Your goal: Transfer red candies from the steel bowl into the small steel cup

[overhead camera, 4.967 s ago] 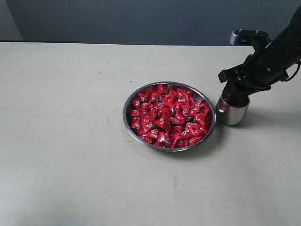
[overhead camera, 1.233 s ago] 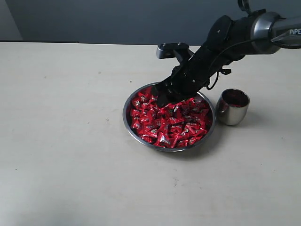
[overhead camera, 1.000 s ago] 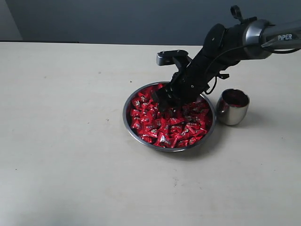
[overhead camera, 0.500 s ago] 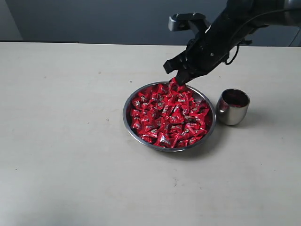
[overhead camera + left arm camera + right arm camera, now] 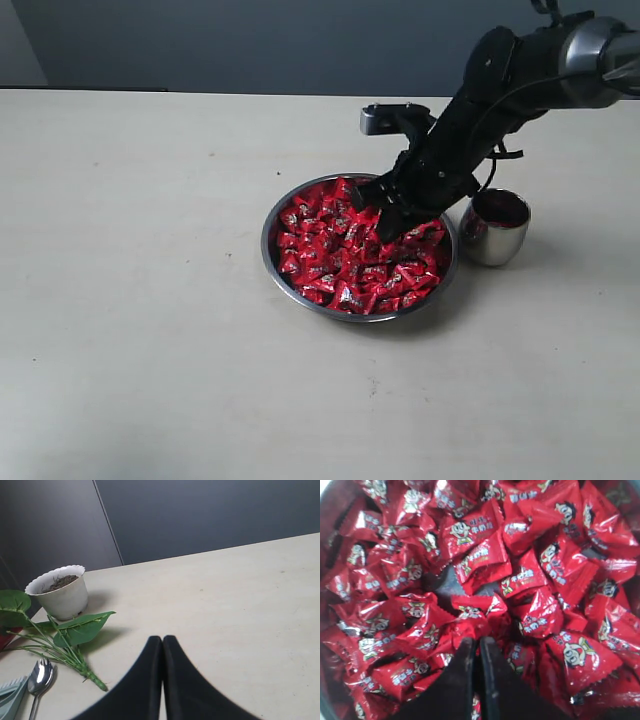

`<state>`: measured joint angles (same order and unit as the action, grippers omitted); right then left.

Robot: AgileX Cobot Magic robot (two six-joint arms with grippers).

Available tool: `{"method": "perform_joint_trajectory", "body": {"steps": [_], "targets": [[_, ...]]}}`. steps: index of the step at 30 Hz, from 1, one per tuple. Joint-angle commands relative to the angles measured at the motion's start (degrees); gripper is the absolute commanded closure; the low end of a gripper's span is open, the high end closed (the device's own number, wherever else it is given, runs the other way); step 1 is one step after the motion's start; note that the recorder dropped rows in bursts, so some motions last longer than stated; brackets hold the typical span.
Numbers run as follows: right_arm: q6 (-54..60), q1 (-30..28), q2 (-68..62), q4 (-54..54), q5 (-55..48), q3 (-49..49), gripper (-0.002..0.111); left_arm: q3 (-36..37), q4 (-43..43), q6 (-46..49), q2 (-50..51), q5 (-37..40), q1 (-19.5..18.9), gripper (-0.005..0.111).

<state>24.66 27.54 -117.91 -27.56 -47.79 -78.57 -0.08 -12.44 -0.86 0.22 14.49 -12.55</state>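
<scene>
My right gripper (image 5: pixel 474 642), lifted a moment ago, is down again, jaws together, red candies (image 5: pixel 530 580) all around them; probably the pick failed.

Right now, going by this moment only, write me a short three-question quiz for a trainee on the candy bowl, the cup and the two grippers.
1. Fill in: the left gripper, above the pale table, has its jaws ___.
2. Which gripper is low over the shiny red wrapped candies? A) the left gripper B) the right gripper C) both
3. True or false: the small rounded steel cup stands inside the wide shallow steel bowl.
Key: 1 shut; 2 B; 3 false, the cup stands on the table beside the bowl.
</scene>
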Motion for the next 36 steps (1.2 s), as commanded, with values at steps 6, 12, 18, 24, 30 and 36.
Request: {"method": "perform_joint_trajectory", "body": {"steps": [6,12,18,24,30,36], "targets": [[1.43,-0.07,-0.14,0.27,-1.85,-0.02,0.075,0.08,-0.25,-0.21,-0.22,-0.76,0.16,0.106],[1.68,-0.07,0.36,0.27,-3.22,-0.02,0.076,0.08,-0.25,-0.21,-0.22,-0.76,0.16,0.106],[1.79,-0.07,-1.23,-1.34,-3.22,-0.02,0.076,0.08,-0.25,-0.21,-0.22,-0.76,0.16,0.106],[2.55,-0.07,-1.87,-2.76,-2.63,-0.02,0.084,0.08,-0.25,-0.21,-0.22,-0.76,0.16,0.106],[2.55,-0.07,-1.44,-2.25,-3.32,-0.02,0.108,0.08,-0.25,-0.21,-0.22,-0.76,0.16,0.106],[2.09,-0.19,3.15,1.65,-3.42,-0.02,0.108,0.08,-0.25,-0.21,-0.22,-0.76,0.16,0.106]]}}
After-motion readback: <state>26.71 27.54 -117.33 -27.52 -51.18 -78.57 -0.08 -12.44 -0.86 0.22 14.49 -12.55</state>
